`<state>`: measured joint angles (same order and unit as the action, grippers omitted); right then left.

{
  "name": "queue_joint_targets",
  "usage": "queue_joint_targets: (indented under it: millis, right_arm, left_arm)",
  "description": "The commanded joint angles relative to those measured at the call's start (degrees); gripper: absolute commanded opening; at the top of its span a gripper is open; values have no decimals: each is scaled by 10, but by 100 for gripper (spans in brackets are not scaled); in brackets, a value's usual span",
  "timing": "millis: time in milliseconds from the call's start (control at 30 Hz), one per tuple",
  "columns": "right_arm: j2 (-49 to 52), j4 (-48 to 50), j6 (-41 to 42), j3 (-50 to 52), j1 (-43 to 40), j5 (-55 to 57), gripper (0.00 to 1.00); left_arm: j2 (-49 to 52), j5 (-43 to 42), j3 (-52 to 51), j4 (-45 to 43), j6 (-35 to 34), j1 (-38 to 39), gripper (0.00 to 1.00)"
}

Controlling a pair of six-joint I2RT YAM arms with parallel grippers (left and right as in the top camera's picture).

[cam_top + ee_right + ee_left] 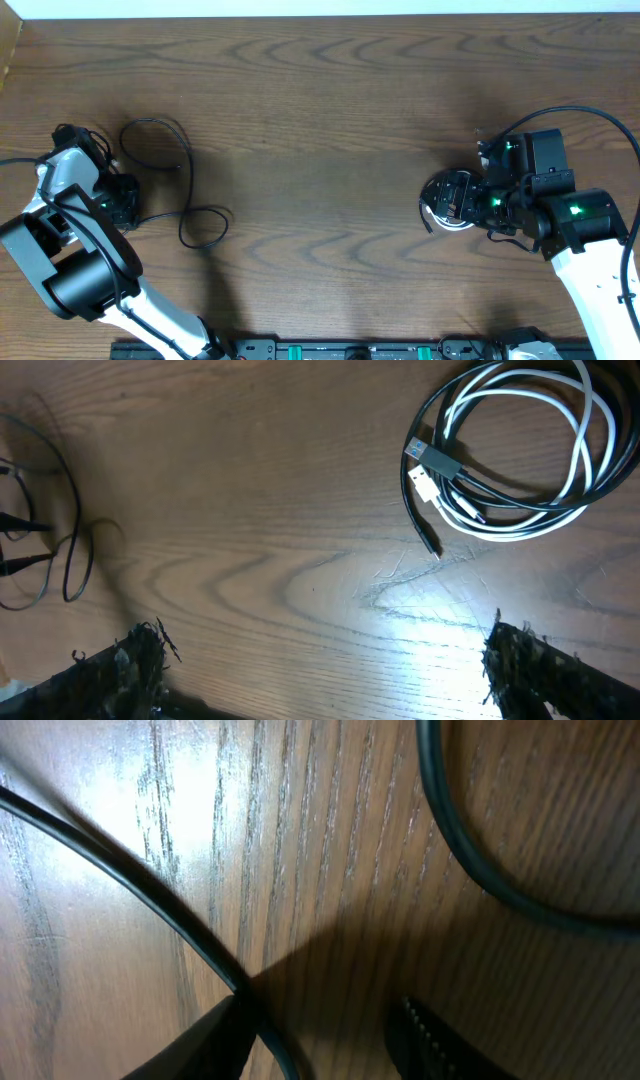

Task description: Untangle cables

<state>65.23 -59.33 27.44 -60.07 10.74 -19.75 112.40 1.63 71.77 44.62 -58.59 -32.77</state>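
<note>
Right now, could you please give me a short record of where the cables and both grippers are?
loose black cable: open loops on the table's left side
coil: black and white cables wound together, on the right side
left gripper: open, low over the loose black cable
right gripper: open, coil lies ahead of it, not held
table: brown wood

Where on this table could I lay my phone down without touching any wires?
The wide middle of the table, between the looped black cable and the black-and-white coil. Both ends, around those cables, are crowded.
</note>
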Motion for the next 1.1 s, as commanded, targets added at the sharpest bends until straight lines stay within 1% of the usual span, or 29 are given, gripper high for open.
queue_joint_targets:
  millis: [0, 33, 100, 167, 300, 367, 433, 500, 567, 667, 767, 900, 967, 1067]
  right_arm:
    - [0, -1, -1, -5, 2, -3, 99]
    - [0, -1, -1, -5, 2, -3, 99]
    - [0, -1, -1, -5, 2, -3, 99]
    - [0, -1, -1, -5, 2, -3, 99]
    - [0, -1, -1, -5, 2, -3, 99]
    - [0, -1, -1, -5, 2, -3, 99]
    - [0, -1, -1, -5, 2, -3, 99]
    - [0, -1, -1, -5, 2, -3, 99]
    - [0, -1, -1, -5, 2, -3, 99]
    - [0, -1, -1, -5, 2, -3, 99]
    - [0, -1, -1, -5, 2, -3, 99]
    - [0, -1, -1, -5, 2, -3, 99]
    - [0, -1, -1, -5, 2, -3, 99]
    - [0, -1, -1, -5, 2, -3, 99]
  left_arm:
    - [15, 12, -7, -2, -7, 1, 42]
    - [15, 11, -9, -9, -7, 1, 39]
    - [15, 12, -12, -27, 3, 1, 36]
    - [16, 11, -12, -47, 44, 1, 33]
    - [16, 4, -12, -74, 111, 1, 32]
    - [16, -23, -12, -90, 152, 1, 32]
    - [16, -69, -12, -110, 211, 1, 32]
    - [16, -98, -12, -116, 245, 1, 32]
    - [16, -100, -12, -109, 250, 1, 33]
    - [16, -95, -12, -96, 249, 1, 39]
    - [16, -92, -12, -89, 249, 1, 39]
    - [16, 4, -13, -64, 245, 1, 39]
    - [16, 68, -18, -52, 211, 1, 39]
    - [16, 85, -35, -70, 197, -1, 39]
